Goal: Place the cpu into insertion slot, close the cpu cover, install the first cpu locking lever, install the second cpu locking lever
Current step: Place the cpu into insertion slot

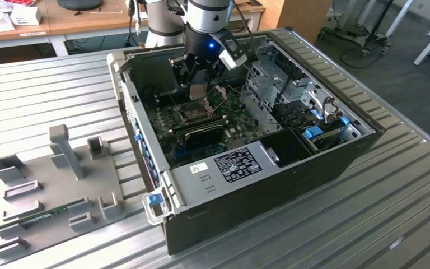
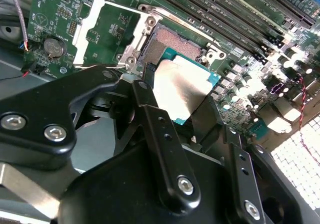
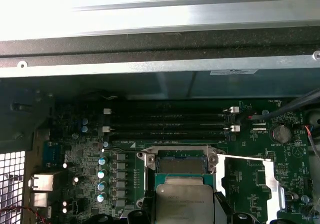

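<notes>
My gripper (image 1: 199, 92) hangs inside the open computer case (image 1: 349, 151), shut on the cpu (image 2: 182, 91), a flat square chip with a dull silvery top and a teal edge. The black fingers (image 2: 150, 119) press on two opposite sides of the chip. In both wrist views the cpu (image 3: 185, 201) hovers tilted just over one edge of the insertion slot (image 3: 177, 166), apart from it. The slot (image 2: 172, 46) lies bare, its dark centre showing. The cpu cover (image 2: 107, 28), a shiny metal frame, is flipped open at a raised angle beside the slot (image 1: 194, 114).
Long black memory slots (image 3: 170, 124) run beside the socket on the side away from my fingers. The case's metal wall (image 3: 160, 58) rises beyond them. A drive cage (image 1: 290, 95) stands at the exterior view's right. A grey fixture plate (image 1: 51, 179) lies outside the case.
</notes>
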Motion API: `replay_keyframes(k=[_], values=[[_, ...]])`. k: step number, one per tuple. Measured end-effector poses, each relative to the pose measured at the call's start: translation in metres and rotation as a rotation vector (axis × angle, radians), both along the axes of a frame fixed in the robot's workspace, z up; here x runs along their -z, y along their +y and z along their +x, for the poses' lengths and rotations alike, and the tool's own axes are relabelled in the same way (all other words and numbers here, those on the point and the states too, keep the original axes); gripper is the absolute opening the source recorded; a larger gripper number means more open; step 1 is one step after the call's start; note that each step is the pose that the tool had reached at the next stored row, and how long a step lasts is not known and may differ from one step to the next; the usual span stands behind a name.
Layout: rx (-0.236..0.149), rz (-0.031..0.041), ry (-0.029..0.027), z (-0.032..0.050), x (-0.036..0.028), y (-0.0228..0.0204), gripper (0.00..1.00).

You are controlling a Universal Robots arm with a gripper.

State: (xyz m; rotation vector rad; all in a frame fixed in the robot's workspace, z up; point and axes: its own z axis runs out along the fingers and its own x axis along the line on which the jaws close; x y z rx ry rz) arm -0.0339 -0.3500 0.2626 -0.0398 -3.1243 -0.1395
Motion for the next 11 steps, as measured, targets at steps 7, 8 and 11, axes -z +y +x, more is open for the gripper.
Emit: replay_keyframes(k=[7, 8, 11], values=[[0.022, -0.0002, 0.0, 0.0, 0.0005, 0.0, 0.54], [0.031, -0.0001, 0.0, 0.0, 0.0006, 0.0, 0.54], [0.075, -0.0001, 0.0, 0.0, 0.0011, 0.0, 0.54]])
